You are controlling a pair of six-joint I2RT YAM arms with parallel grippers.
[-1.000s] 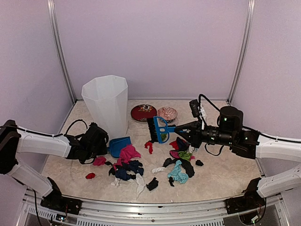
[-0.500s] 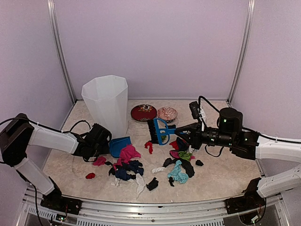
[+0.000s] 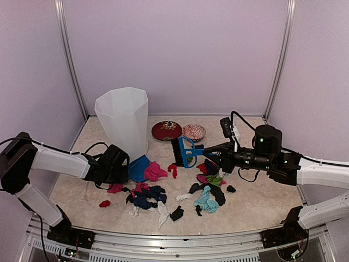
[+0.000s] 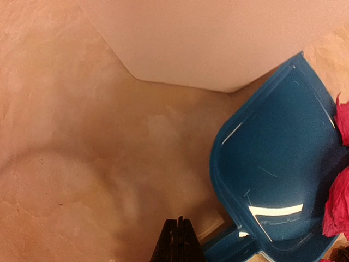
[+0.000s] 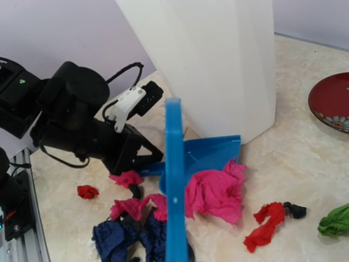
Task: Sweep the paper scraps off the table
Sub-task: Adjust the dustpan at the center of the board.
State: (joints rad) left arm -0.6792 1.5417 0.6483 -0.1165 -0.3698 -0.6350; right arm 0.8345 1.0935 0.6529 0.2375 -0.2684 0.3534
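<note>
The paper scraps lie in a loose pile on the table (image 3: 256, 202): a big pink wad (image 3: 154, 171) (image 5: 215, 191), a red one (image 3: 173, 170) (image 5: 267, 226), navy ones (image 3: 147, 196) (image 5: 125, 240), teal (image 3: 206, 201), green (image 3: 214, 180) and black (image 3: 176, 213). My left gripper (image 3: 126, 168) (image 4: 179, 237) is shut at the handle of the blue dustpan (image 3: 137, 168) (image 4: 278, 169), whose mouth touches the pink wad. My right gripper (image 3: 210, 150) is shut on the blue brush (image 3: 182, 151), its handle (image 5: 174, 191) running up the right wrist view. Its fingers are hidden there.
A tall white bin (image 3: 124, 123) (image 4: 218, 38) stands just behind the dustpan. Two patterned bowls (image 3: 166, 130) (image 3: 193, 131) sit at the back. A small red wad (image 3: 104, 203) lies apart at front left. The metal frame runs along the near edge.
My left gripper has moved right and forward with the dustpan, which now sits tipped close to the bin. The pink wad has shifted right and farther back. The right arm has not moved.
</note>
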